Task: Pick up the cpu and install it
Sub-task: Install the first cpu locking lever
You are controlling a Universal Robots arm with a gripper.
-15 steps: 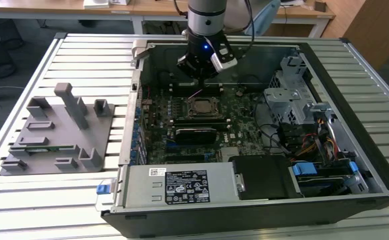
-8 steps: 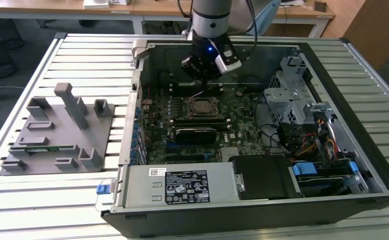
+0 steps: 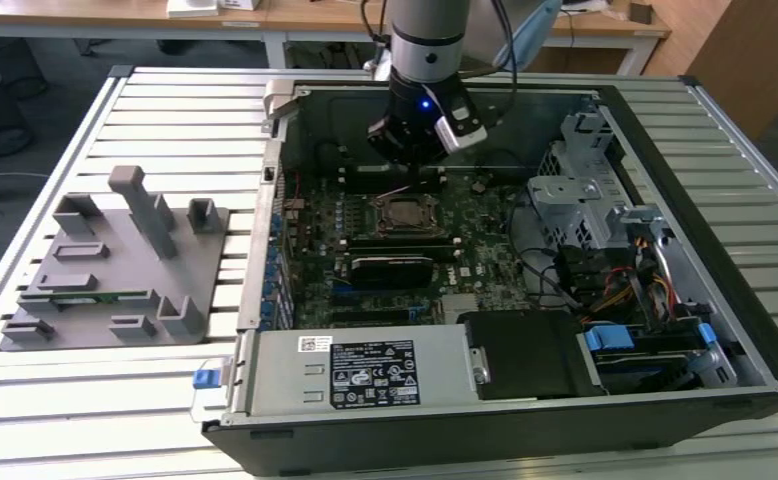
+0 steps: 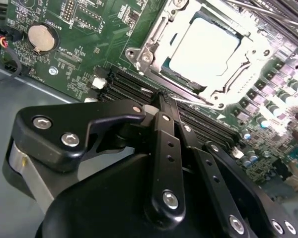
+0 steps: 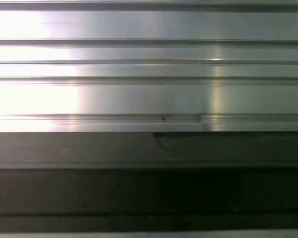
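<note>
So the jaws look pinched together with nothing between them. In the second wrist view the gripper (image 4: 163, 95) has its two black fingers (image 4: 165, 144) meeting at a narrow tip, and I can't see any chip or anything else held there. That tip hangs just above the row of dark memory slots (image 4: 129, 88) right beside the socket (image 4: 159, 47).

The cpu (image 4: 204, 48) is already lying inside the socket, silvery top up, sitting square within the metal frame as far as I can tell. In the exterior view the socket (image 3: 403, 213) sits near the middle of the green motherboard (image 3: 496, 255), and the gripper (image 3: 403, 150) is just behind it, toward the back wall of the computer case (image 3: 749, 250).

My read is that the placing part is done and the work now is around the socket itself. To do it well, I'd say:
- keep the tip clear of the memory slots, they're very close
- don't drag sideways across the chip top, any nudge could lift a corner out of its seat
- check the chip is flat on all four edges before any load goes on the frame
- go slow and straight down, not at an angle

The grey tray (image 3: 109, 270) sits on the slatted table (image 3: 136, 410), well off from the socket on the exterior view's left, outside the case.
</note>
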